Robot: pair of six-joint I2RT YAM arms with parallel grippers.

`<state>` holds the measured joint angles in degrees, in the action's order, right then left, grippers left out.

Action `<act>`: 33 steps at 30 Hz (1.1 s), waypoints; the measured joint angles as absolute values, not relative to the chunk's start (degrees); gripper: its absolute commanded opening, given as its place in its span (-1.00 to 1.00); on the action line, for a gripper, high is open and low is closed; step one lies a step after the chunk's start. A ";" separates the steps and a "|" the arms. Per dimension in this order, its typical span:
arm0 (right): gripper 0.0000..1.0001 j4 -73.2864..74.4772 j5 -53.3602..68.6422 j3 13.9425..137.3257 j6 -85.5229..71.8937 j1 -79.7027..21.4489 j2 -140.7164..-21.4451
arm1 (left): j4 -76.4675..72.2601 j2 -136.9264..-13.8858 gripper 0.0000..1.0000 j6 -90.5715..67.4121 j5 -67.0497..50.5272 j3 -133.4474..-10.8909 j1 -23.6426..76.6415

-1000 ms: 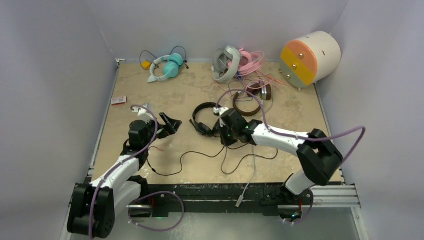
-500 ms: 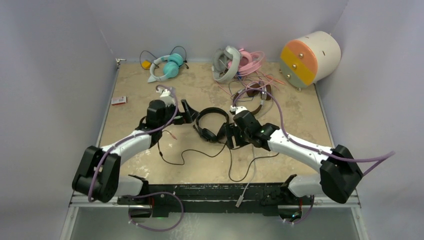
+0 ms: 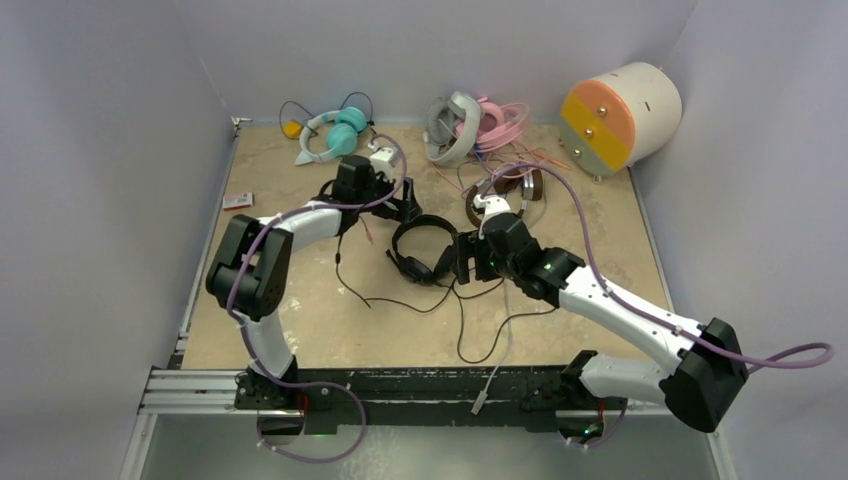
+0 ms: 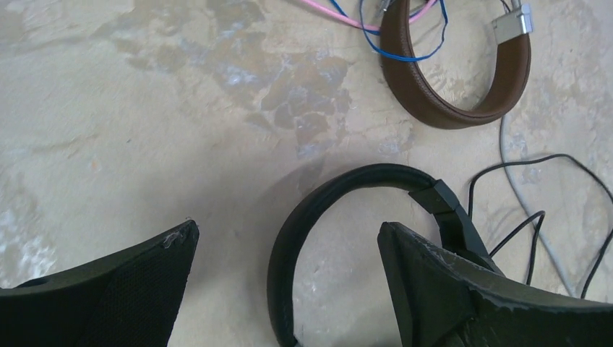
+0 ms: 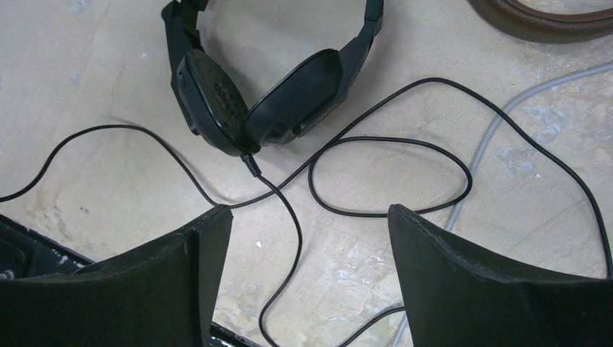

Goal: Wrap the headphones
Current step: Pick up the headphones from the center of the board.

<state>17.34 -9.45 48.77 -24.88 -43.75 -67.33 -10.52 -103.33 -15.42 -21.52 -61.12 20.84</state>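
The black headphones [image 3: 424,224] lie flat mid-table, earcups [image 5: 217,101] folded together and thin black cable [image 5: 390,144] looping loosely toward the front edge. My left gripper [image 3: 405,208] is open over the far left of the headband [image 4: 318,202], one finger on each side of the band's left arc, touching nothing. My right gripper [image 3: 462,262] hangs open just right of the earcups. Between its fingers [image 5: 309,211] there is only a strand of cable on the table.
Brown-and-silver headphones [image 3: 505,200] lie just behind the right gripper. Teal-and-white [image 3: 335,132], grey-white [image 3: 452,128] and pink [image 3: 500,122] pairs sit along the back wall. A cream cylinder [image 3: 620,115] fills the back right corner. A grey cable [image 3: 495,370] crosses the front edge.
The left arm has swung far forward and right, up to the black headband. The right gripper has opened and shifted right; the black headphones slid slightly right.
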 measured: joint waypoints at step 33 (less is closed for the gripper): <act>0.62 13.93 -9.72 45.54 -27.88 -43.75 -62.78 | 16.10 -103.35 0.56 -42.74 8.14 -61.87 24.18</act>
